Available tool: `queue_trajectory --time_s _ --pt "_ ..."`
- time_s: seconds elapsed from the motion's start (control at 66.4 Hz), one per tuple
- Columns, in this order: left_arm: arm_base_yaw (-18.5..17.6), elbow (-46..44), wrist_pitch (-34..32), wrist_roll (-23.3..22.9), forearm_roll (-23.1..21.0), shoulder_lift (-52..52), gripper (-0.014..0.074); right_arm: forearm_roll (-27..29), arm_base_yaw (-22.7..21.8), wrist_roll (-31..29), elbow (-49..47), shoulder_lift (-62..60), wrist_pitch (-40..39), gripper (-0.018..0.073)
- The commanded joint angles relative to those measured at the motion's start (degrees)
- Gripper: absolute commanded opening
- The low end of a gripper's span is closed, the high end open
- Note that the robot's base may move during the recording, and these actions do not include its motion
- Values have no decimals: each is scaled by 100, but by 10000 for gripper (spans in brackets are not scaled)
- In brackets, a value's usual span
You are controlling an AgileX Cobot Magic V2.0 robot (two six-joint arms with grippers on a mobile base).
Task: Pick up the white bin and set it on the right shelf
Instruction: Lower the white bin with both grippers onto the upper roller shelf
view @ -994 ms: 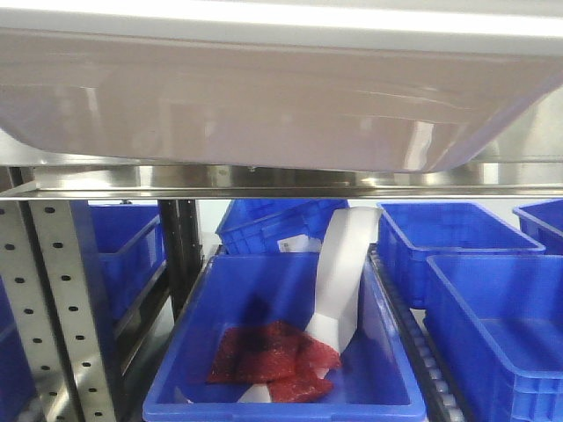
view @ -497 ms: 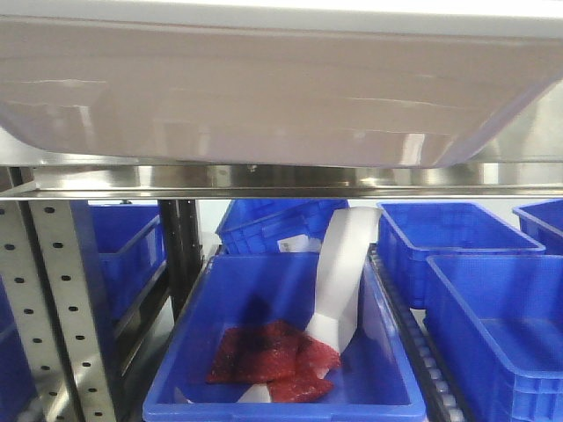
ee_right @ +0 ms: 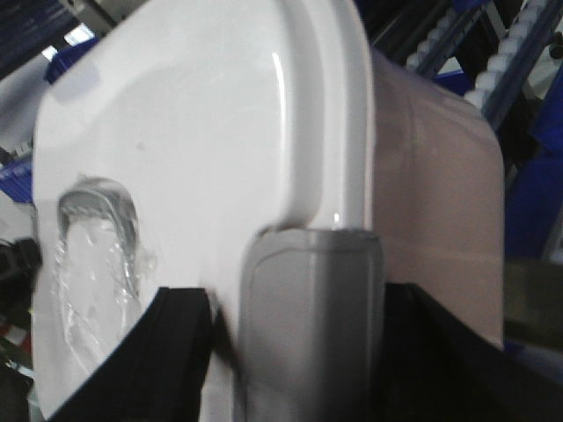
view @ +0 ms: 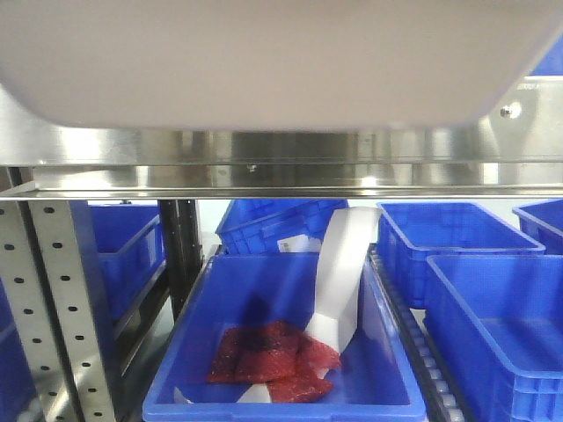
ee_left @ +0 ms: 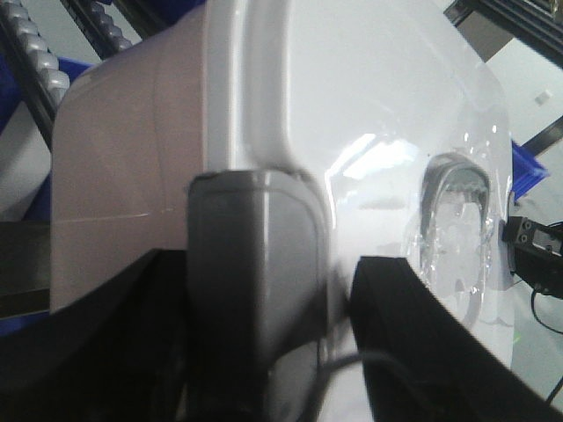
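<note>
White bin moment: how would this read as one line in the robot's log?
phase: carrying | white bin: held above steel beam of right shelf, not set down | left gripper: clamped on bin rim | right gripper: clamped on bin rim

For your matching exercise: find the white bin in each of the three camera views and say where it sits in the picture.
Front view: the white bin fills the top, above the steel shelf beam.
Left wrist view: it fills the centre and right, open inside facing the camera, behind a grey tool finger.
Right wrist view: it fills the centre and left.
Shared landmark: a film-covered handhold in the bin's wall, in both wrist views.
</note>
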Motion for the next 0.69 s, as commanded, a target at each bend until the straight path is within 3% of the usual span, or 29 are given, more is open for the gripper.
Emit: queue_trajectory --time_s 0.0,0.151,0.678 --pt "-188 -378 767 50 -1243 162 243 1288 111 61 -479 235 745 362" --pt "-188 -942 442 69 -1231 661 246 1503 111 61 -981 750 745 362" --pt "-335 -3148 280 69 -1516 3070 257 1924 111 60 -2260 2532 252 362"
